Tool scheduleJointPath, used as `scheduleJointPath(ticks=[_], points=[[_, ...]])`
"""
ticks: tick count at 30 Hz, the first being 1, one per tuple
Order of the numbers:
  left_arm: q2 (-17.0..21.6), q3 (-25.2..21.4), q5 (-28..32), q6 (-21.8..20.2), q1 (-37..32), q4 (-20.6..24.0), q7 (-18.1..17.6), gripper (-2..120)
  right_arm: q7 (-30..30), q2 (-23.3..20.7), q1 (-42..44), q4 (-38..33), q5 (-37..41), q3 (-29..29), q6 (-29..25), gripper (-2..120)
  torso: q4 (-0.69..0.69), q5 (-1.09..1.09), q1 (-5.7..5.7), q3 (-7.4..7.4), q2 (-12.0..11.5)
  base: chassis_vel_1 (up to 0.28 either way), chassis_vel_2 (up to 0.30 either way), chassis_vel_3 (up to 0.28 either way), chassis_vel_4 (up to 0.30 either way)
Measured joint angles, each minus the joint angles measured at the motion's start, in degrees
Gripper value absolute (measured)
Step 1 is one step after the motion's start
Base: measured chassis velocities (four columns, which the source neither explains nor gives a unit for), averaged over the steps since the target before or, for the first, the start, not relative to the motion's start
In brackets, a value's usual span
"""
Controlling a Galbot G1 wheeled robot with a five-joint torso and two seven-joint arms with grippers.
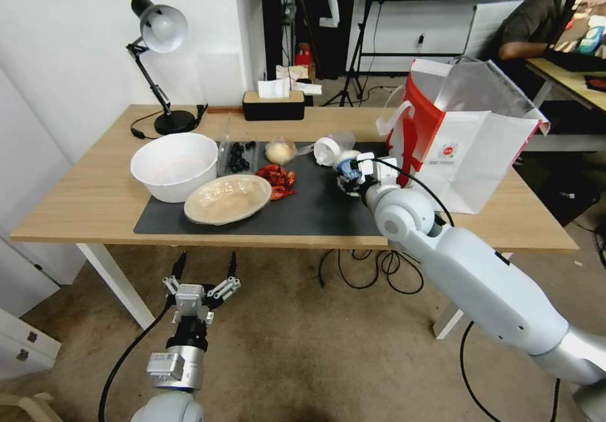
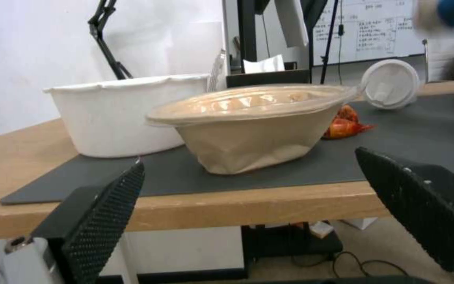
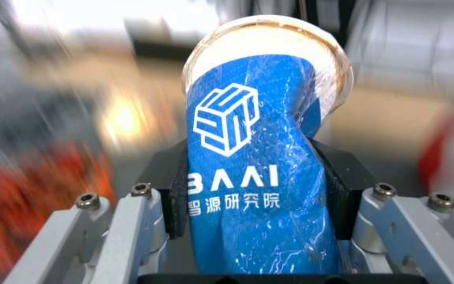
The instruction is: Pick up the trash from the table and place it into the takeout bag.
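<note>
My right gripper (image 1: 348, 171) is shut on a blue-and-white paper cup (image 3: 258, 157), squeezing its wall inward, and holds it just above the dark mat (image 1: 315, 211) left of the takeout bag (image 1: 464, 135). The bag stands open on the table (image 1: 82, 201) at the right. On the mat lie a shallow beige bowl (image 1: 227, 198), a pile of red crayfish (image 1: 278, 181), a yellowish wrapped lump (image 1: 280, 151) and a white-lidded clear cup (image 1: 328, 147) on its side. My left gripper (image 1: 205, 269) is held open in front of the table's front edge, facing the beige bowl (image 2: 253, 122).
A large deep white bowl (image 1: 175, 164) sits at the mat's left end, a clear tray of dark berries (image 1: 238, 155) behind the beige bowl. A black desk lamp (image 1: 161, 62) and a tissue box (image 1: 273, 103) stand at the back. Cables (image 1: 372, 270) trail under the table.
</note>
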State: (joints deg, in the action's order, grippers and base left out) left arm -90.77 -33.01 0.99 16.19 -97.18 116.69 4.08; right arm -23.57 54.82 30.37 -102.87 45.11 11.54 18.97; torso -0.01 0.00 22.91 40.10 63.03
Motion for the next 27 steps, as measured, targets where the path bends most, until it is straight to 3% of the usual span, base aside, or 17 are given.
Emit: scheduleJointPath(ticks=[1,4,7,9,15,17,27], points=[[0.0,0.0,0.0,0.0,0.0,0.0,0.0,100,0.0,0.0,0.0,0.0,0.0,0.0,0.0,47,0.0,0.0,0.0,0.0,0.0,0.0,0.0,0.0,0.0],[0.1,-0.1,0.1,0.0,0.0,0.1,-0.1,100,4.6,-0.2,1.6,-2.8,-8.3,-3.0,-11.2,47,0.01,0.0,0.0,0.0,0.0,0.0,0.0,0.0,0.0],[0.1,-0.1,0.1,0.0,0.0,0.1,-0.1,100,4.6,-0.2,1.9,-3.9,-9.0,-4.5,-14.0,47,0.01,0.01,0.0,0.0,0.0,0.0,0.0,0.0,0.0],[0.2,0.0,0.1,0.2,-0.1,0.1,-0.1,100,2.7,-1.6,1.9,-6.7,-9.0,-8.1,-19.0,47,0.02,0.01,0.0,0.0,0.0,0.0,0.0,0.0,0.0],[0.7,0.0,0.3,0.2,-0.1,0.4,-0.1,100,-0.7,-4.7,0.8,-6.6,-7.4,-10.5,-17.6,47,0.0,0.01,0.0,0.0,0.0,0.0,0.0,0.0,0.0],[0.7,0.0,0.2,0.1,-0.1,0.7,-0.1,100,-5.6,-6.4,-0.1,-4.4,-7.1,-11.3,-13.5,47,0.01,0.02,0.01,0.01,0.0,0.0,0.0,0.0,0.0],[-0.1,1.6,-1.5,-0.3,-0.6,0.7,-0.2,100,-11.5,-7.8,-2.4,0.6,-3.4,-14.4,-8.3,47,0.02,0.0,0.01,0.01,0.0,0.0,0.0,0.0,0.0]])
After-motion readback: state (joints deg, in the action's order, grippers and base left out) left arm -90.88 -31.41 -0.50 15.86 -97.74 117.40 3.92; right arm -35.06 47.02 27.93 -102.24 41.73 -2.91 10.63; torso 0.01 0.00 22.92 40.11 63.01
